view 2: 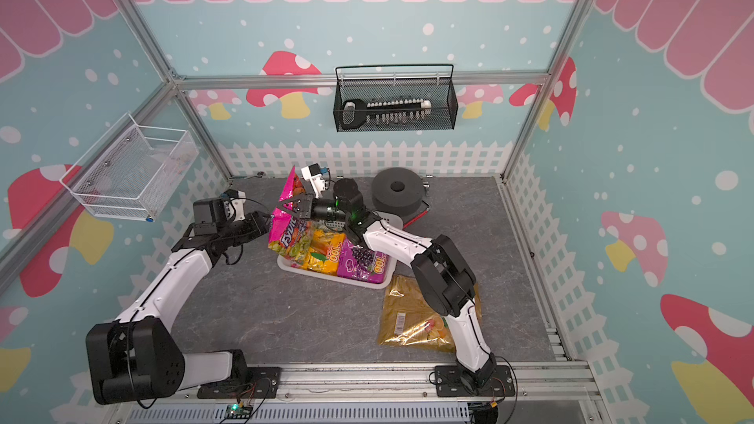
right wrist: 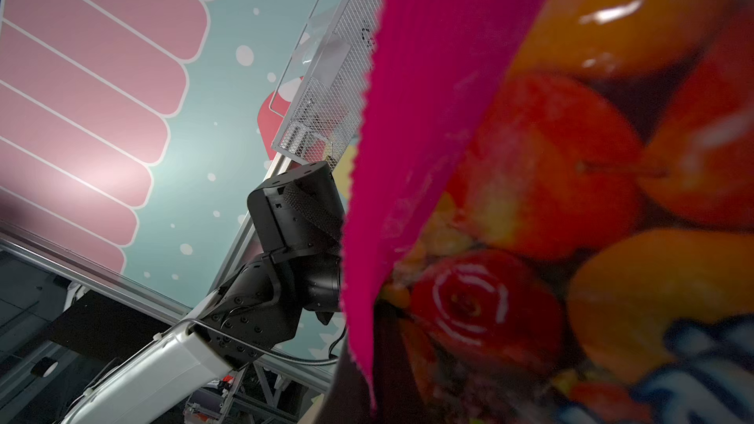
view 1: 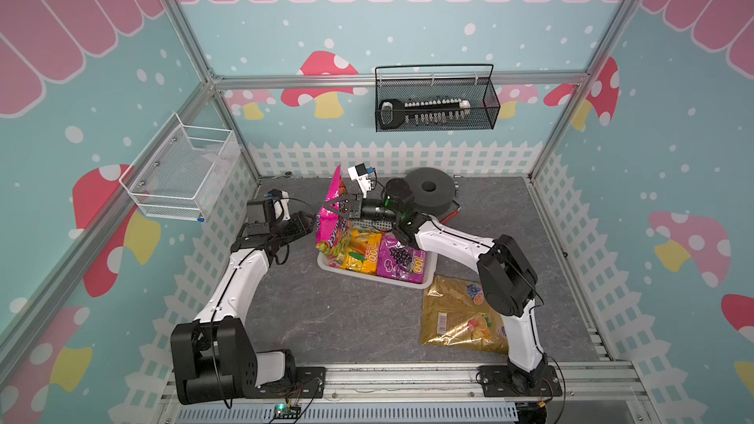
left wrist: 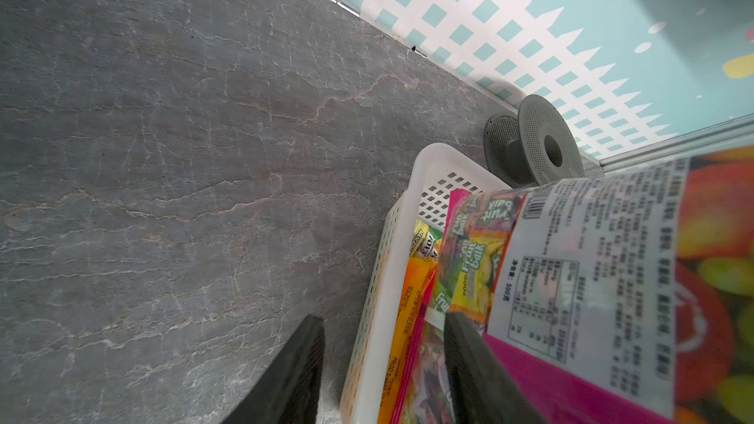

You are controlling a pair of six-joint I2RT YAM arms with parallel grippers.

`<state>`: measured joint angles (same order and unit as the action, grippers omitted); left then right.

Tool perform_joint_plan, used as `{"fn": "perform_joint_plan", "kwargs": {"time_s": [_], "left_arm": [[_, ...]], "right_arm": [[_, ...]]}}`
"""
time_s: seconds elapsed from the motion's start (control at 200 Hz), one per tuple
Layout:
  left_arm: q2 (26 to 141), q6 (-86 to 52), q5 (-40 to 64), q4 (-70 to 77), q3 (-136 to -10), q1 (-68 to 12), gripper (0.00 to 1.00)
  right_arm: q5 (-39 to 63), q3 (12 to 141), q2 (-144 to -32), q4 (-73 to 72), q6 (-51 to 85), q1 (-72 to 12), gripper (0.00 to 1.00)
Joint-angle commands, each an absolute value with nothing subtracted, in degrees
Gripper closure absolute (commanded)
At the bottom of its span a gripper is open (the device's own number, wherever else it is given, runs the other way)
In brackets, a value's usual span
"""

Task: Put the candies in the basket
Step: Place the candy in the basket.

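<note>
While the left gripper [view 1: 307,225] stands half open, holding nothing, beside the basket's left end, we find the magenta bag [view 1: 332,230] upright with its foot in the basket [view 1: 326,265]. The right gripper [view 1: 338,208] is pinched tight on its upper part. Released this tall, it may topple over the rim. The gold bag [view 1: 457,320] lies outside on the table, and crowding may block it.

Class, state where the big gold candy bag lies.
In both top views the gold bag lies on the table beside the basket, off its near right corner, partly under the right arm.
</note>
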<state>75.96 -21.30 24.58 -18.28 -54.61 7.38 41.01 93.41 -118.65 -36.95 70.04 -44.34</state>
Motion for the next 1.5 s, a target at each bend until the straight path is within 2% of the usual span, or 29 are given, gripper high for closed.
{"fn": "perform_joint_plan", "kwargs": {"time_s": [0.0, 0.33, 0.535, 0.83, 1.261, 1.496], "left_arm": [[76.83, -22.37, 26.02, -17.06, -55.90, 7.60, 0.49], [76.37, -22.00, 24.54, -16.86, -54.79, 7.64, 0.49], [77.74, -22.07, 27.25, -16.52, -54.45, 7.62, 0.49], [79.63, -22.50, 29.84, -15.99, -54.66, 7.44, 0.49], [81.27, -23.67, 28.74, -14.18, -54.02, 4.95, 0.50], [84.43, -23.71, 28.96, -13.27, -56.33, 1.04, 0.50]], "right_arm": [[41.81, 98.30, -114.47, -45.15, 68.43, -44.73, 1.00], [43.04, 102.35, -118.36, -46.06, 71.44, -45.08, 1.00], [42.95, 96.79, -116.87, -46.05, 71.24, -45.08, 1.00], [38.59, 89.00, -113.12, -42.17, 61.39, -44.91, 1.00], [33.71, 91.72, -112.25, -36.48, 51.02, -42.74, 1.00], [33.74, 79.89, -103.63, -32.95, 49.94, -41.52, 1.00]]}}
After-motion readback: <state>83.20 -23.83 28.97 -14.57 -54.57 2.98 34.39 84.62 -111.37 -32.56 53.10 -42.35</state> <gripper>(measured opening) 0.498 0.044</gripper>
